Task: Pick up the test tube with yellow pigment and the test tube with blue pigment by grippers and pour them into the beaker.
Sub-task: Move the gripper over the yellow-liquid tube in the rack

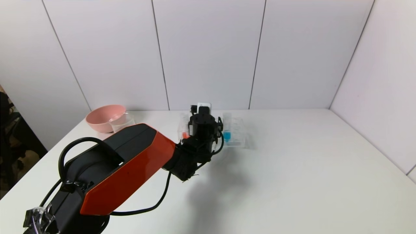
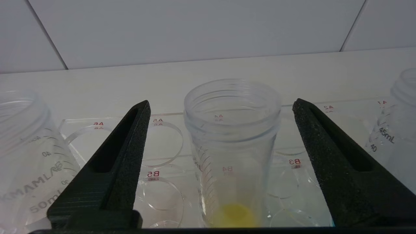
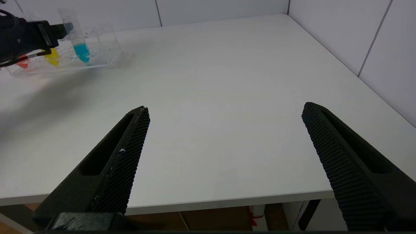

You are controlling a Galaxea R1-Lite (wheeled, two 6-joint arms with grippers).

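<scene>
Head view: you see the left arm with its orange casing (image 1: 130, 169) reaching across the white table (image 1: 292, 169) to the clear plastic tube rack (image 1: 239, 138) near the back wall.
Left gripper: your black slim-fingered left gripper (image 2: 221, 130) sits at the rack; its fingers (image 2: 130, 152) stand wide, one on each side of the yellow tube and touching nothing.
Yellow tube: the slim clear test tube with yellow pigment (image 2: 232, 146) stands upright in the rack hole marked B4, between those fingers, its open mouth towards the wrist camera and the yellow at its tip.
Blue tube: the clear test tube with blue pigment (image 1: 227, 131) stands upright in the same rack, just beside the left wrist on its right.
Red tube: a clear tube with a red tip (image 1: 185, 134) stands in the rack on the wrist's left, partly hidden.
Beaker: the small clear glass beaker (image 1: 122, 122) stands at the table's far left, touching or just in front of the pink round bowl (image 1: 102, 117); you cannot tell which.
Right gripper: your right gripper (image 3: 224, 136) hangs over the table's near edge, well apart from the rack, fingers spread wide and holding nothing.
</scene>
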